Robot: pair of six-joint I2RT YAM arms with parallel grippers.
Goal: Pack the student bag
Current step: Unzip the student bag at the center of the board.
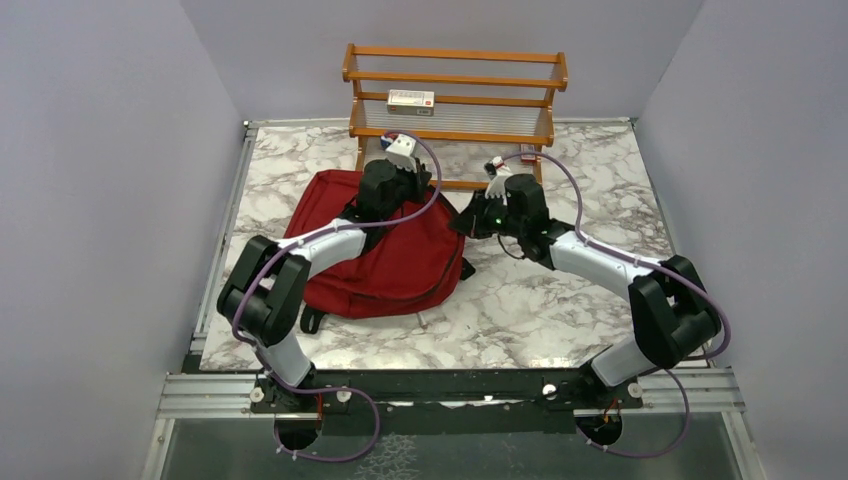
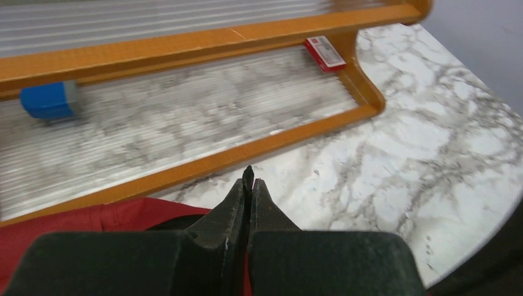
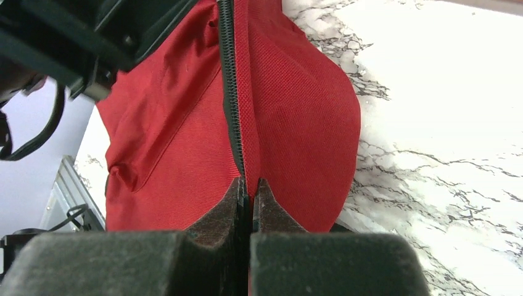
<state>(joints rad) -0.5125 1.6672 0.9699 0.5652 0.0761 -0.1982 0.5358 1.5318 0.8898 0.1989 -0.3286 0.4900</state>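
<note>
The student bag (image 1: 400, 262), dark red with a black zipper, lies on the left-centre of the marble table. My left gripper (image 1: 412, 183) is over its far edge; in the left wrist view the left gripper (image 2: 250, 182) is shut, with a thin black tab sticking out between the tips and red bag fabric (image 2: 74, 219) below. My right gripper (image 1: 463, 222) is at the bag's right edge. The right wrist view shows the right gripper (image 3: 250, 185) shut on the red fabric (image 3: 296, 111) where the black zipper (image 3: 229, 92) runs into the jaws.
A wooden shelf rack (image 1: 455, 100) stands at the back with a white and red box (image 1: 411, 98) on its upper tier. On its lower tier lie a blue eraser (image 2: 48, 100) and a small red box (image 2: 324, 53). Bare marble (image 1: 560, 310) lies to the right of the bag.
</note>
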